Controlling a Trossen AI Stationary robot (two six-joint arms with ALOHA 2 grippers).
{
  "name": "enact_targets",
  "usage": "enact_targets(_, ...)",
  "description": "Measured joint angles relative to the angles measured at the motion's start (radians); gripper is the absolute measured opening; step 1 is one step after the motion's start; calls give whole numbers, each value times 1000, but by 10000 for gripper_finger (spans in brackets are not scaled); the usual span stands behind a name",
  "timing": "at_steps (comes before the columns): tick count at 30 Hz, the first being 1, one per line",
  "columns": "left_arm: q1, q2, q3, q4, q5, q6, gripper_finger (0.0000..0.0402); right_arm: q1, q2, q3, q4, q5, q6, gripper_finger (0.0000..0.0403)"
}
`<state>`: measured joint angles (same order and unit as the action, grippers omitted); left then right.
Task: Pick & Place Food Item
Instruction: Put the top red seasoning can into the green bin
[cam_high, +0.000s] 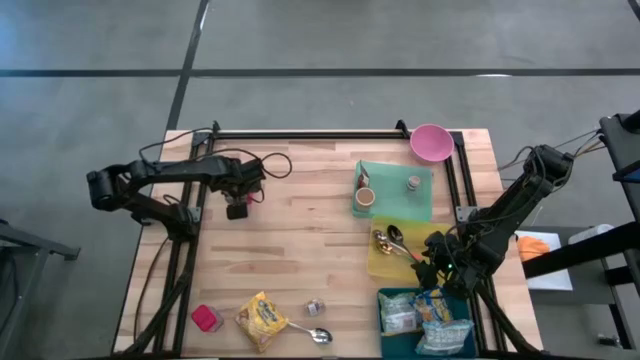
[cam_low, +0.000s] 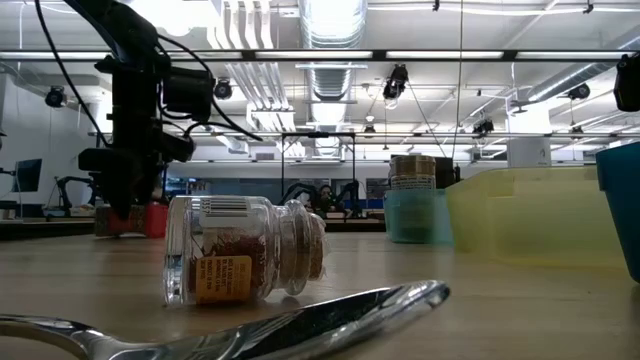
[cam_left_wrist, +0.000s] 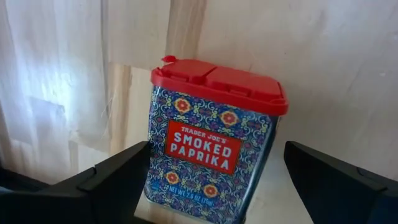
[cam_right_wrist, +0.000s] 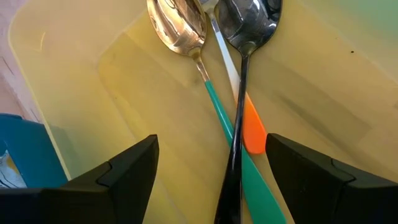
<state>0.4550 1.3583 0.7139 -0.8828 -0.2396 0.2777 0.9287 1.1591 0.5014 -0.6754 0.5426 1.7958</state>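
Red-lidded paprika tin (cam_left_wrist: 214, 146) sits between left gripper (cam_left_wrist: 211, 186) jaws, wide open; right gripper (cam_right_wrist: 211, 180) at 4 o'clock, jaws apart over spoons (cam_right_wrist: 239, 28).

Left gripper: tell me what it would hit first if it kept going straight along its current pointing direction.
The smoked paprika tin, most likely. The left gripper is open, and in its wrist view the red-lidded tin lies flat between its fingers on the wooden table. How far off the tin is remains unclear.

Two dark, jointed robot arms

The left arm (cam_high: 165, 180) and right arm (cam_high: 510, 205) are black, slim-linked, draped with looping black cables; each gripper's fingers (cam_left_wrist: 115, 177) are matte black, angular wedges.
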Motion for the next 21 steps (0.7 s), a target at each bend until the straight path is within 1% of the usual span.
enact_targets(4, 9, 13, 0, 24, -3, 33, 372, 0, 0, 0, 2, 0, 0, 290)
enact_targets(11, 13, 36, 0, 43, 5, 40, 372, 0, 0, 0, 2, 0, 1, 290)
enact_targets(19, 13, 98, 0, 75, 33, 40, 372, 0, 0, 0, 3, 0, 2, 290)
enact_targets(21, 13, 117, 0, 82, 57, 37, 372, 0, 0, 0, 4, 0, 0, 290)
